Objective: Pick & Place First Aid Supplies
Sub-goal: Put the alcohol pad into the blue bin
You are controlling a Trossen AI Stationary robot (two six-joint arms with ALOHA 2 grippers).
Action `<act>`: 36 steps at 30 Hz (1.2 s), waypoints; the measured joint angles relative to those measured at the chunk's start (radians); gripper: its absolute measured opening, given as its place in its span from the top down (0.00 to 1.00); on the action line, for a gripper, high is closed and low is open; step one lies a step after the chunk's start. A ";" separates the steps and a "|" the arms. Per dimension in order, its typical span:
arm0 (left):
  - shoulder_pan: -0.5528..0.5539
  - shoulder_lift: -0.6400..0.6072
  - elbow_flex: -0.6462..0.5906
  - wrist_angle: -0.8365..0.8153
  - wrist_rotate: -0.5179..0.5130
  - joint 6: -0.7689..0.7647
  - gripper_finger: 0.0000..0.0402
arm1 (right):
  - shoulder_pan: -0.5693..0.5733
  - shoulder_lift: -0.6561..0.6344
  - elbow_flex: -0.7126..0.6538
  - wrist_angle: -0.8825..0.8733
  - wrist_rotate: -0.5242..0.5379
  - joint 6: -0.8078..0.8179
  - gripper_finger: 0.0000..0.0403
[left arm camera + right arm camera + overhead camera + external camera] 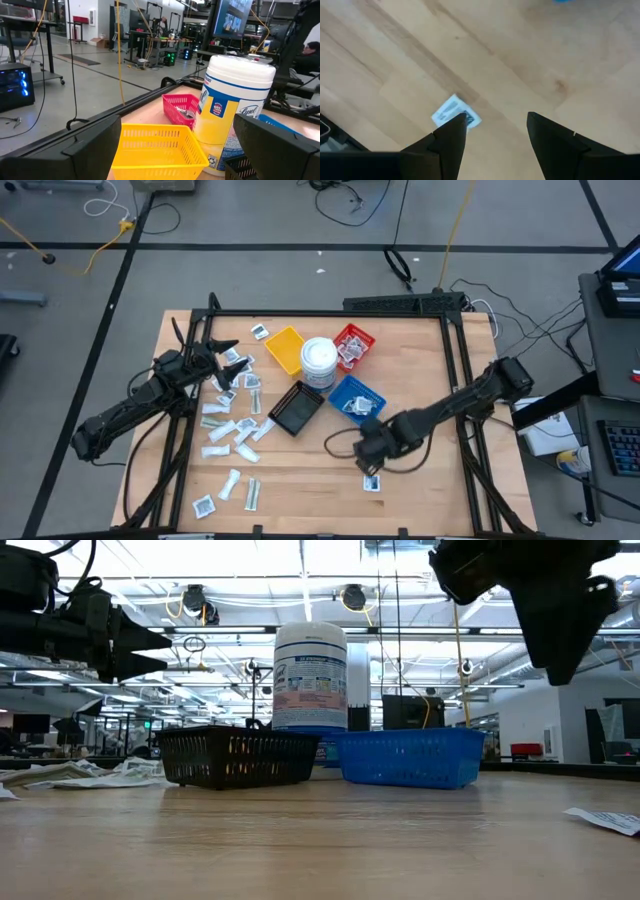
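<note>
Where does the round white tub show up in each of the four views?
High view: white tub at the centre of the tray cluster.
Low view: tub upright behind the black tray.
Left wrist view: tub right of the yellow tray.
Right wrist view: not in it.
Shared landmark: the blue tray.

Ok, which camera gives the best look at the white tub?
The left wrist view: the white tub stands large right of centre, lid and label readable. The low view shows it upright behind the black basket; the high view shows its lid and part of its side; the right wrist view misses it.
</note>
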 joint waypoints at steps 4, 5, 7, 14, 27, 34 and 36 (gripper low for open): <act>0.000 0.000 0.000 0.000 0.000 0.000 0.02 | 0.046 0.065 0.065 0.008 0.004 0.086 0.50; 0.000 0.000 0.000 0.000 0.000 0.000 0.02 | 0.055 0.084 0.086 0.008 0.002 0.106 0.50; 0.000 0.000 0.000 0.000 0.000 0.000 0.02 | 0.075 0.119 0.125 0.011 -0.014 0.132 0.50; 0.000 0.000 0.000 0.000 0.000 0.000 0.02 | 0.124 0.206 0.208 0.015 -0.021 0.169 0.50; 0.000 0.000 0.000 0.000 0.000 0.000 0.02 | 0.172 0.335 0.207 0.032 0.011 0.181 0.50; 0.000 0.000 0.000 0.000 0.000 0.000 0.02 | 0.170 0.365 0.153 0.139 0.031 0.154 0.50; 0.000 0.000 0.000 0.000 0.000 0.000 0.02 | 0.169 0.364 0.142 0.167 0.031 0.159 0.51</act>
